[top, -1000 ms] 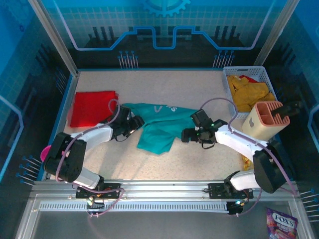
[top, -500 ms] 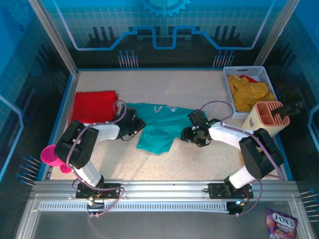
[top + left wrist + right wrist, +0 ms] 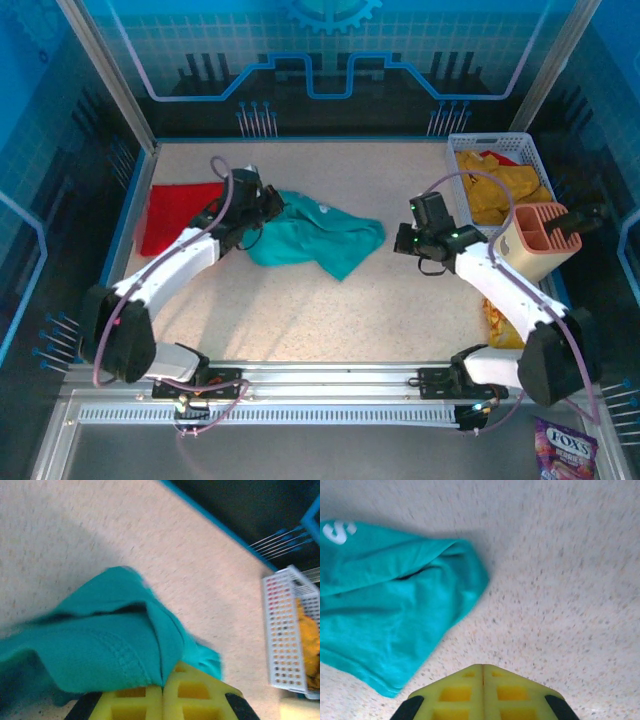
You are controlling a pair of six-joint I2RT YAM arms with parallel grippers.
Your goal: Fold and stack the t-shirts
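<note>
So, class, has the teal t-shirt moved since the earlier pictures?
Yes. The teal t-shirt has bunched up and shifted back, farther from the front rail.

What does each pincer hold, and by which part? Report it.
The left pincer is shut on the teal t-shirt, pinching bunched cloth beside a stitched hem. The right pincer is shut and holds nothing.

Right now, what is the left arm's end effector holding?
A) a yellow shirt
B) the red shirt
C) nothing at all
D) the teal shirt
D: in the left wrist view, the left end effector is shut on a fold of the teal t-shirt, with the cloth bunched right at its tips.
</note>
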